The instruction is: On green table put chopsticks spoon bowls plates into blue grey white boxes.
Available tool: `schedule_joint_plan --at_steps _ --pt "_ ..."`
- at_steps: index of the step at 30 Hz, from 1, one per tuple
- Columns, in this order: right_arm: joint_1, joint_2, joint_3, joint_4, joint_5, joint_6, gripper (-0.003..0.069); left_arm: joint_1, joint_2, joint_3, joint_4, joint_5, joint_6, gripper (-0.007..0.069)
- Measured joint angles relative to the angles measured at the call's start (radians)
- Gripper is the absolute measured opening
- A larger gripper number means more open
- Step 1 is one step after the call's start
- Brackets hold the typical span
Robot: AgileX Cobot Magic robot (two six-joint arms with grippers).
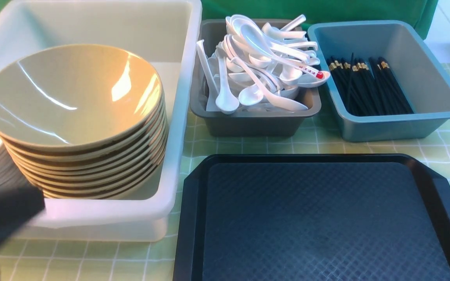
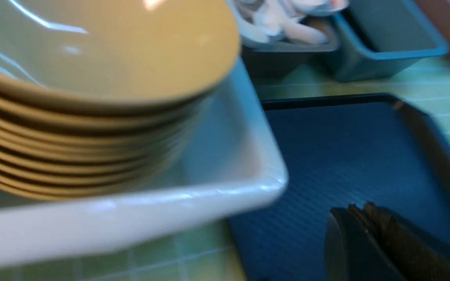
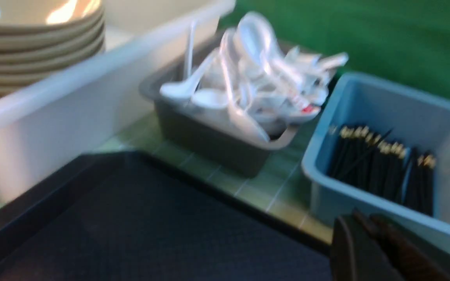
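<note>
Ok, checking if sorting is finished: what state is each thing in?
Black tray: bare, nothing on it.
White box: holds stacked tan bowls.
Grey box: heaped with white spoons.
Blue box: holds black chopsticks.
Left hand: shut, holding nothing.
Right hand: shut, holding nothing.

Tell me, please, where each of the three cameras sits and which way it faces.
Front view: between the arms, facing forward over black tray to three boxes; a blurred dark arm part shows lower left.
Left wrist view: high in front of white box, facing down over bowls; shut left gripper shows.
Right wrist view: above tray, facing blue box; shut right gripper shows.
All share the grey box.
</note>
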Motion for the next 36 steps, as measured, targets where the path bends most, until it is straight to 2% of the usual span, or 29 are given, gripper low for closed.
schedule_joint_plan --at_steps 7,13,27,30,36 --pt "-0.002 -0.223 0.158 0.003 -0.160 0.000 0.0057 0.000 -0.242 0.146 -0.102 -0.021 -0.002 -0.0002" --pt "-0.002 -0.242 0.168 0.004 -0.171 0.000 0.0062 0.000 -0.311 0.171 -0.101 -0.091 -0.002 -0.0002" --pt "-0.002 -0.242 0.171 0.004 -0.171 0.000 0.0071 0.000 -0.317 0.173 -0.101 -0.098 -0.002 -0.0002" --pt "-0.002 -0.242 0.171 0.004 -0.171 0.000 0.0071 0.000 -0.317 0.175 -0.068 -0.137 0.012 -0.0001" --pt "-0.003 -0.242 0.171 0.005 -0.171 -0.001 0.0078 0.046 -0.317 0.266 0.096 -0.393 0.103 -0.0001"
